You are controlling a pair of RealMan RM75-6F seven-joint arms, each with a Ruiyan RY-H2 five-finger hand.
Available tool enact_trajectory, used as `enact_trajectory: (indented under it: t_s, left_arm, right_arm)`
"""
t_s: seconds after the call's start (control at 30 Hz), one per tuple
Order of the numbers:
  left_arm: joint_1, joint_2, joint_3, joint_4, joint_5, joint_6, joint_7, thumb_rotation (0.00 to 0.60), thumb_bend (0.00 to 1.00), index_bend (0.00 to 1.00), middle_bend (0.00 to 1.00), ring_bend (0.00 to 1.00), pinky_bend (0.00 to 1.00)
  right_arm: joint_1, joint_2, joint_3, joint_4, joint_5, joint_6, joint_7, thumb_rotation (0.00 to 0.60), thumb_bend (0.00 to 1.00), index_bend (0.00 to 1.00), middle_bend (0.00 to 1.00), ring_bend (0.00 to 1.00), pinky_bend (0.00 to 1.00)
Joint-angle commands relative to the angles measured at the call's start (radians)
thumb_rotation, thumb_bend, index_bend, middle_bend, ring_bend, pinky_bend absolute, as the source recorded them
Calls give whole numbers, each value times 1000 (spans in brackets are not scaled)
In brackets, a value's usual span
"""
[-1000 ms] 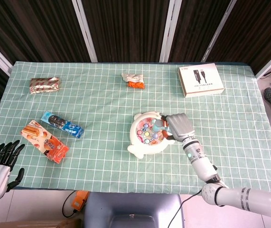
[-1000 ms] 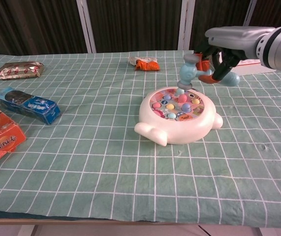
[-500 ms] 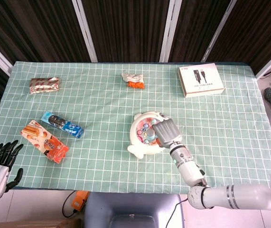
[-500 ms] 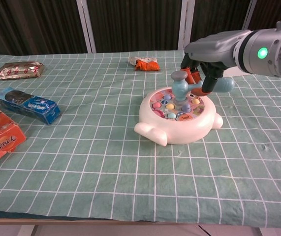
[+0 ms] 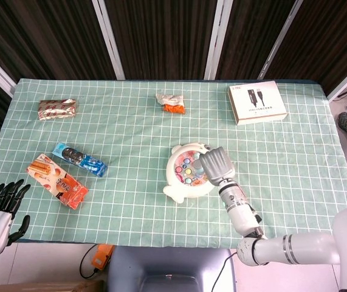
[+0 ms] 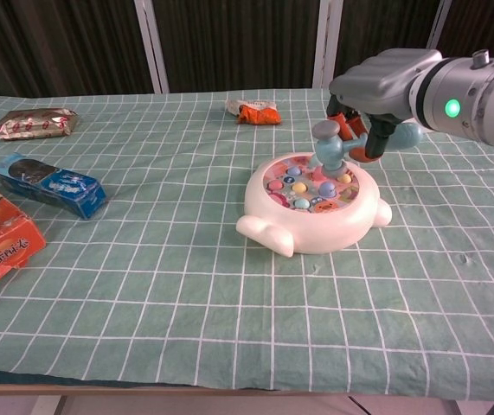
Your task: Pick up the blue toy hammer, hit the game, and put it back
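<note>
The white whack-a-mole game point(image 6: 312, 203) point(image 5: 178, 179) sits mid-table with several coloured pegs on top. My right hand point(image 6: 383, 85) point(image 5: 216, 163) hovers over the game's far right side and grips the blue toy hammer point(image 6: 328, 144) by its orange-and-blue handle. The hammer's head hangs just above the pegs at the back of the game. In the head view the hand hides most of the hammer. My left hand point(image 5: 2, 210) hovers at the table's near left corner, off the cloth, fingers spread, holding nothing.
On the left lie a blue snack pack point(image 6: 49, 185), an orange snack box point(image 6: 0, 233) and a silver-brown packet point(image 6: 35, 123). An orange-white packet point(image 6: 253, 110) lies behind the game. A white cable box point(image 5: 256, 102) sits at the far right.
The right hand swung the hammer down onto the pegs, then drew back right and lifted a little. The left hand stayed put.
</note>
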Motion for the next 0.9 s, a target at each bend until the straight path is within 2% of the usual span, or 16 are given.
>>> enact_trajectory:
  t_s: [0.03,0.53,0.9]
  left_arm:
    - [0,0,1,0,1,1,0,600,480,8,3,0,13]
    - [2,2,0,1,3,6,-7,600,479,8,3,0,12]
    - [4,3,-1,4,7,13,-14,600,480,8,2,0,13]
  right_arm:
    - [4,-11,-6,10,-2,5,-5,600,643,942,656,618,672]
    - [27,-63,-36,65,29,14,-73,600,643,942,656,618,666]
    - [28,-64,-29,68,26,28,-70,600,642,942,656,618,665]
